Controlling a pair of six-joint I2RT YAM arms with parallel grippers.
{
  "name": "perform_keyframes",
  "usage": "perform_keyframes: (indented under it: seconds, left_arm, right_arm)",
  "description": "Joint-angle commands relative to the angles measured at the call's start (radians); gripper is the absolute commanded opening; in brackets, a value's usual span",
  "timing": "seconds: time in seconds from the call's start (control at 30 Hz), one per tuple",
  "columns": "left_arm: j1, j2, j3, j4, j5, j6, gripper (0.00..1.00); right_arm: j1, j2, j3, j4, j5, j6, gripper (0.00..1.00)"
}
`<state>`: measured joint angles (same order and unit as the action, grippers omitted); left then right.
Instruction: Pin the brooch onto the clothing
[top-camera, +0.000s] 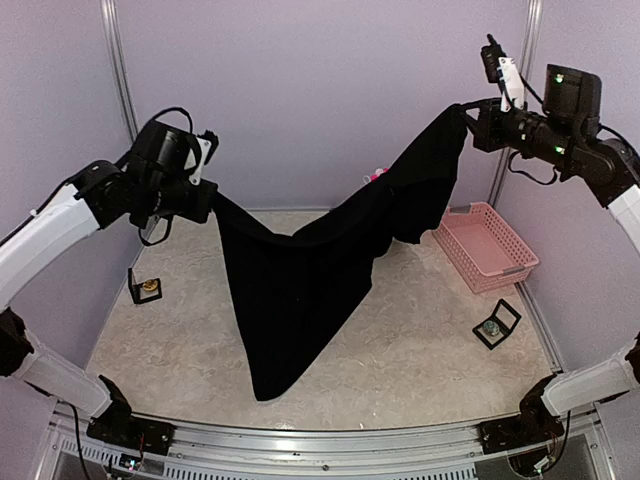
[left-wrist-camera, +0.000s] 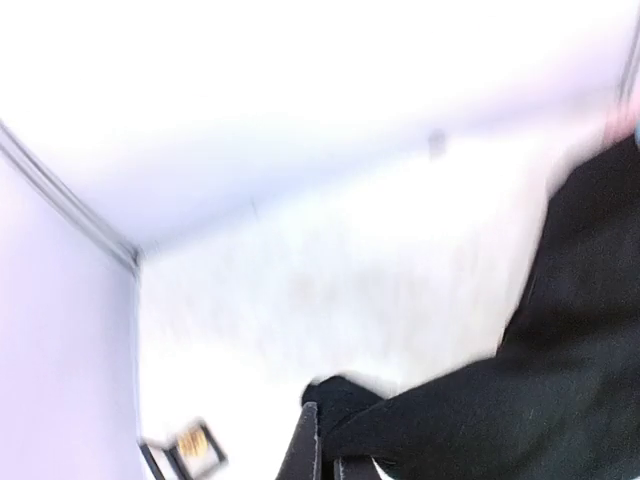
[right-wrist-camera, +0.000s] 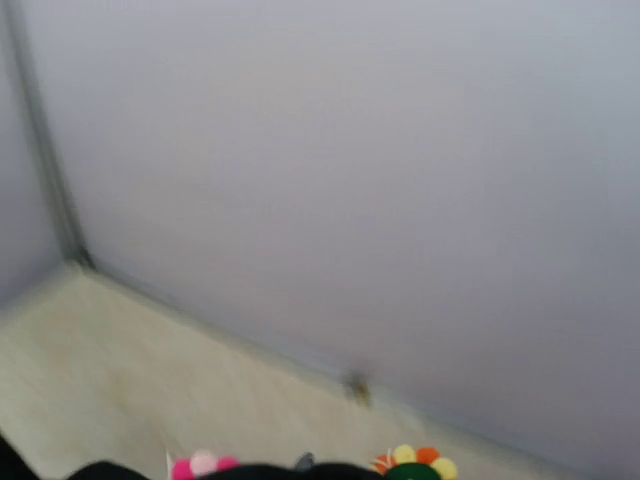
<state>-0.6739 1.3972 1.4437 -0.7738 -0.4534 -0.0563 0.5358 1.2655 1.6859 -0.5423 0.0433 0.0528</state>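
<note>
Bench: a pale, marbled beige top (top-camera: 420, 350) with a metal rail along its near edge.
Room: plain lilac walls close in on three sides, with a grey post in each back corner.
Shirt: the black shirt (top-camera: 310, 270) is slung in the air between the two arms. It sags in the middle, and one long point hangs down toward the near part of the bench. Whether that tip touches the bench I cannot tell.
Left fingers: the left fingers (top-camera: 208, 200) are closed on the shirt's left end, raised above the bench.
Right fingers: the right fingers (top-camera: 468, 115) are closed on the shirt's right end, higher than the left end.
Left of the shirt: a small open black box (top-camera: 148, 288) with something gold in it stands on the bench.
Right of the shirt: a pink basket (top-camera: 485, 245) sits by the wall. Nearer the rail there is a second open box (top-camera: 497, 323) with a small round thing inside.
Top of the shirt's sag: a pink speck (top-camera: 375, 175) peeps over the cloth.
Top view only: both arms, the basket, the second box and the whole hang of the shirt.
Left wrist view only: blurred, it shows a bunch of black cloth against one dark finger at the bottom edge.
Right wrist view only: blurred, it shows a pink flower badge (right-wrist-camera: 200, 465) and an orange flower badge (right-wrist-camera: 415, 462) beyond the cloth at the bottom edge. Its own fingers are out of sight.
</note>
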Motion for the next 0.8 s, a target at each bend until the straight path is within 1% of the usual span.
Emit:
perform_keyframes:
  seconds: [0.0,0.07,0.17,0.27,0.3,0.37,0.4,0.43,0.47,0.5,0.53,0.57,0.6,0.63,0.7,0.73,0.77]
  left_arm:
    - [0.005,-0.106,0.162,0.039,-0.136,0.053,0.0]
    - [0.052,-0.112,0.209,0.08,-0.117,0.089,0.0]
    - [0.17,-0.073,0.282,0.113,-0.025,0.102,0.0]
    - [0.262,0.056,0.412,0.104,0.07,0.105,0.0]
    - [0.277,0.131,0.47,0.098,0.085,0.111,0.0]
    - [0.302,0.25,0.626,0.076,0.108,0.129,0.0]
    - [0.322,0.305,0.718,0.045,0.145,0.116,0.0]
    - [0.345,0.402,0.825,0.019,0.176,0.11,0.0]
    - [0.357,0.481,0.928,-0.001,0.173,0.111,0.0]
    - [0.369,0.537,1.075,-0.008,0.165,0.12,0.0]
    - [0.376,0.623,1.166,-0.004,0.156,0.125,0.0]
    - [0.386,0.663,1.212,0.022,0.151,0.126,0.0]
    - [0.393,0.693,1.208,0.069,0.148,0.13,0.0]
    - [0.401,0.687,1.175,0.131,0.136,0.13,0.0]
    - [0.41,0.642,1.091,0.255,0.094,0.142,0.0]
    - [0.411,0.62,1.067,0.32,0.066,0.159,0.0]
    - [0.411,0.592,1.058,0.351,0.049,0.178,0.0]
  right_arm:
    - [-0.01,-0.113,0.163,-0.028,-0.124,-0.014,0.0]
    - [-0.011,-0.123,0.218,-0.039,-0.082,-0.014,0.0]
    - [-0.01,-0.097,0.228,-0.005,0.007,-0.067,0.0]
    - [-0.016,0.012,0.249,0.053,0.111,-0.141,0.0]
    - [-0.03,0.067,0.276,0.071,0.118,-0.154,0.0]
    - [-0.103,0.197,0.366,0.096,0.058,-0.152,0.0]
    - [-0.137,0.265,0.424,0.106,0.011,-0.142,0.0]
    - [-0.175,0.343,0.495,0.117,-0.027,-0.128,0.0]
    - [-0.212,0.419,0.571,0.129,-0.056,-0.111,0.0]
    - [-0.248,0.495,0.651,0.139,-0.104,-0.083,0.0]
    - [-0.284,0.591,0.737,0.151,-0.133,-0.045,0.0]
    - [-0.313,0.654,0.808,0.181,-0.161,-0.002,0.0]
    - [-0.337,0.695,0.868,0.215,-0.181,0.041,0.0]
    - [-0.355,0.719,0.895,0.269,-0.2,0.086,0.0]
    - [-0.362,0.722,0.885,0.375,-0.221,0.107,0.0]
    - [-0.361,0.716,0.886,0.413,-0.23,0.113,0.0]
    - [-0.36,0.706,0.888,0.444,-0.237,0.116,0.0]
